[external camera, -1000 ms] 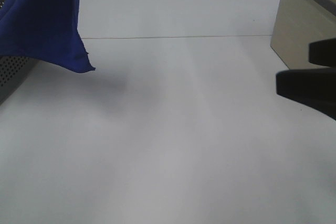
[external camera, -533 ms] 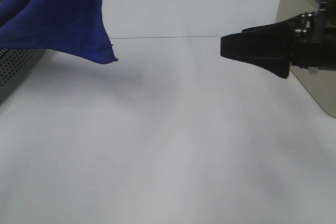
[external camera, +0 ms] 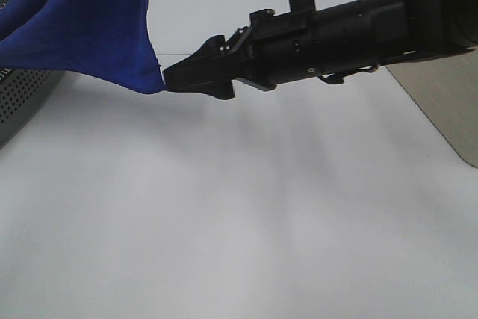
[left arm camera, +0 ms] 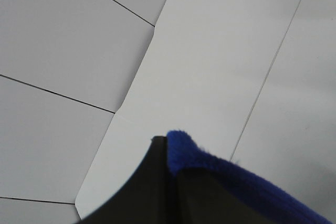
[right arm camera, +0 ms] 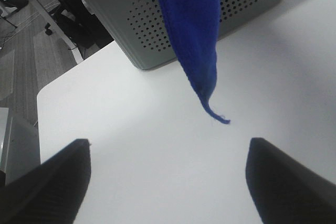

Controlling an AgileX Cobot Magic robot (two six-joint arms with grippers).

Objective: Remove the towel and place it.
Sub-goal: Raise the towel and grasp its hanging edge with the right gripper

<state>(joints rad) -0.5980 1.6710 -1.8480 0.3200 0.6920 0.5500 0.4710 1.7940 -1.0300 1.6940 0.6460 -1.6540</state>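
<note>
L gripper (left arm camera: 167, 145) is clamped tight on a plush edge of the towel (external camera: 82, 28), w/ cloth bulging just past my fingertips. R gripper (right arm camera: 168, 142) stands wide apart, nothing in it. The towel hangs from my L pinch in a long fold that tapers to one corner w/ a loose thread. That corner hangs ahead of my R fingertips, well right of centre betw. them but not yet inside the pads. From the high cam my R tip looks right at the corner; touching or just short, can't tell. The upper cloth runs back over the grey basket (right arm camera: 252, 3), which is beyond the corner from my R fingers.

Risks, as I judge them:
- If R closes now it prob. catches only the thread, or air, b/c the corner isn't deep enough betw. the pads. Needs to go fwd first.
- Going fwd, a fingertip may nudge the corner. It's free to swing, so it could drift further off-centre & I miss.
- L holds only a thin bit of edge, and the plush pile looks slippery. A hard pull from R could slide it out.
- Cloth may be lying on the basket rim; can't see. A pull could then drag the basket.
- The corner is narrow & folded, so R may grab one layer only and the towel lands crooked on the table (external camera: 239, 222).
</note>
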